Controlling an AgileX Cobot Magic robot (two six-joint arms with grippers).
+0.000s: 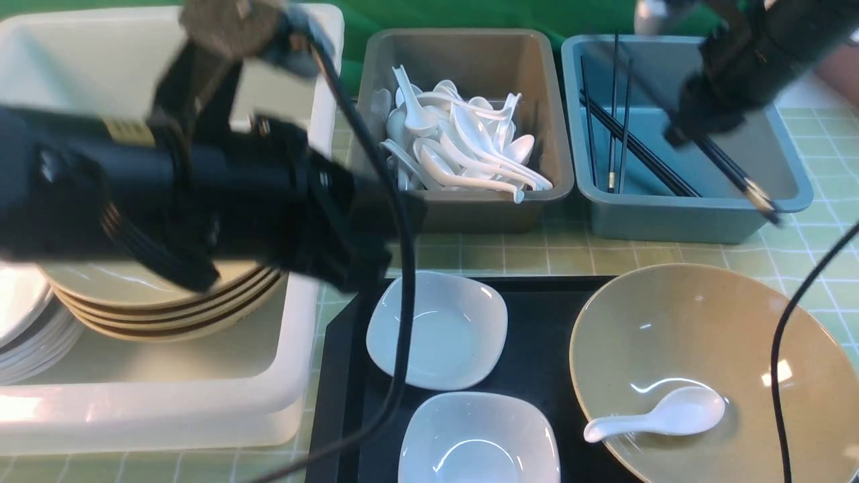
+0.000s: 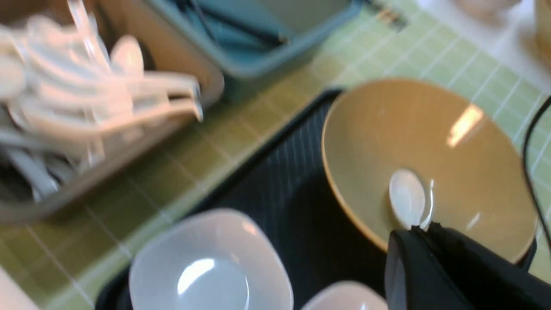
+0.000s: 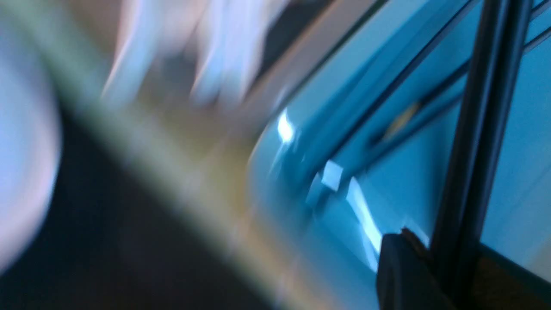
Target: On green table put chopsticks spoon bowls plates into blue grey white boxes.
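My right gripper (image 1: 679, 133) is shut on a pair of black chopsticks (image 1: 735, 176) and holds them slanted over the blue box (image 1: 671, 221), their tips past its front right rim. In the right wrist view the chopsticks (image 3: 486, 129) run between my fingers (image 3: 400, 267). My left gripper (image 1: 359, 268) is shut and empty, above the tray's left end beside the white box (image 1: 168, 409). In the left wrist view its tip (image 2: 424, 230) is in front of the white spoon (image 2: 407, 202) lying in the tan bowl (image 2: 430, 129). The spoon (image 1: 661, 414) and the bowl (image 1: 704, 335) also show in the front view.
A black tray (image 1: 537, 315) holds two white square dishes (image 1: 436, 329) (image 1: 480, 443) and the tan bowl. The grey box (image 1: 470, 215) is full of white spoons. The white box holds stacked tan plates (image 1: 168, 302) and white plates (image 1: 27, 335). Several chopsticks lie in the blue box.
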